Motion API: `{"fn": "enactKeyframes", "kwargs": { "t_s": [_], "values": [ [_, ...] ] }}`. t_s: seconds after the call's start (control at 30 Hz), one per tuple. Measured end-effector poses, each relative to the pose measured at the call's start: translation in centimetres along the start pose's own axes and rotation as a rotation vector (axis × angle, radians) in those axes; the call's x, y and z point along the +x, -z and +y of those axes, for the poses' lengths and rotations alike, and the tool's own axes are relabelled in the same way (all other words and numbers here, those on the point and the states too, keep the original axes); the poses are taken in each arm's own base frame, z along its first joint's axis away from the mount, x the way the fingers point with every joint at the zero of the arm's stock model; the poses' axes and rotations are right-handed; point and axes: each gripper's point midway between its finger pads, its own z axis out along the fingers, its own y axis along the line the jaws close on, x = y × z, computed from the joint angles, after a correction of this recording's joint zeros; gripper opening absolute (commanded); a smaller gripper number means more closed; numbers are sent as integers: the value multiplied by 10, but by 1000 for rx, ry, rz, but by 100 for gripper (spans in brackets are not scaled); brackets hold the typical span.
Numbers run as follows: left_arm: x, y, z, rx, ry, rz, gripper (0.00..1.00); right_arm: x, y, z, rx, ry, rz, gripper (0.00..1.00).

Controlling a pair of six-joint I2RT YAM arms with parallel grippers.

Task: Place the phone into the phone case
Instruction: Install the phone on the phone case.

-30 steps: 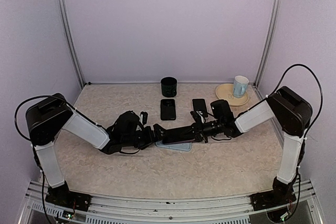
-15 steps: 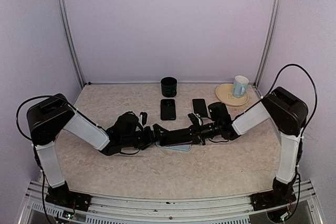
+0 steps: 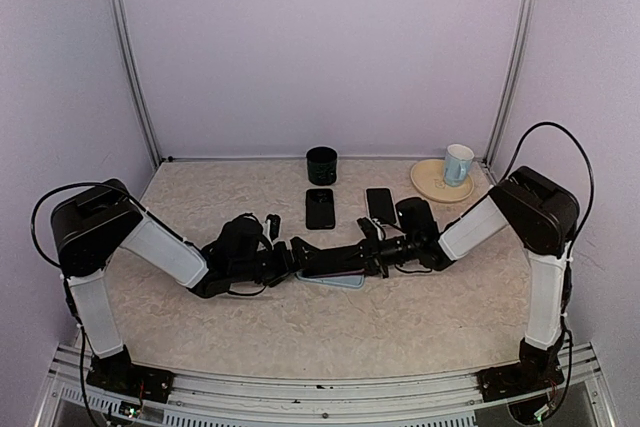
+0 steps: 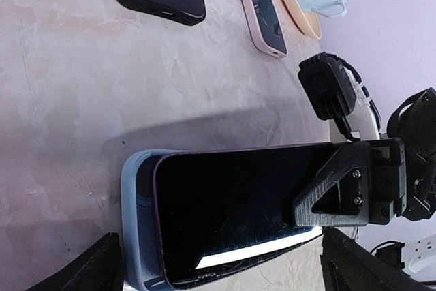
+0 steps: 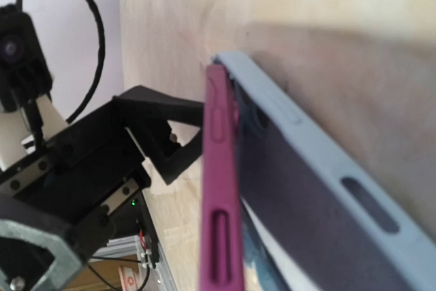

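Phone (image 4: pixel 231 216), purple-edged, glossy black screen

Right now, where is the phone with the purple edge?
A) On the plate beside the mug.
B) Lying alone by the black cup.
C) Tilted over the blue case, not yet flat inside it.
C: the right wrist view shows the phone with its purple edge raised at an angle above the wall of the blue case, a gap between them.
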Motion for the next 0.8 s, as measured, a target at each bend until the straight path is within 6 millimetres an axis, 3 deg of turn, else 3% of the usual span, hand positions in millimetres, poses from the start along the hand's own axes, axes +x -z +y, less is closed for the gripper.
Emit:
{"fn": "enactKeyframes", "kwargs": {
  "t_s": [0.8],
  "values": [
    [5,-1,-4,-15,2,-27,98,5,1,-9,-23,-97,-3,0]
  ]
}}
